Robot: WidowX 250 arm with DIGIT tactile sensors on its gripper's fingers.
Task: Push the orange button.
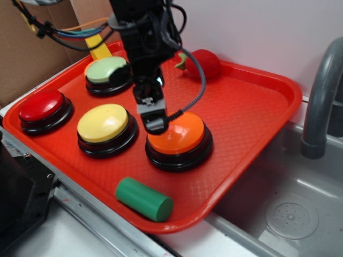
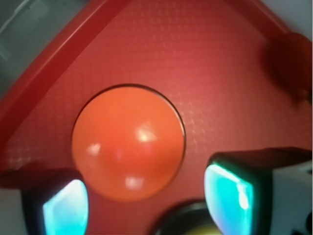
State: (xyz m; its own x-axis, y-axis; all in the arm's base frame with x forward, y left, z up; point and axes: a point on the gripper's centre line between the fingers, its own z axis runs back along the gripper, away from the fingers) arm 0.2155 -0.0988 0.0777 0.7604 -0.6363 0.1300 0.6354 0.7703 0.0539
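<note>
Right now the gripper (image 1: 154, 124) sits with jaws parted, holding nothing, tip at the left edge of the orange button (image 1: 178, 138), which rests mid-tray (image 1: 252, 112) toward the near rim, beside the yellow button (image 1: 103, 122).

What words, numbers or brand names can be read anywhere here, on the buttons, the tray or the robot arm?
None can be read.
The orange button, yellow button, red button and green button: plain domes, no print.
The red tray: only an embossed texture.
The green cylinder: blank.
The tool: no legible marking in either view; the wrist view is blurred.
</note>
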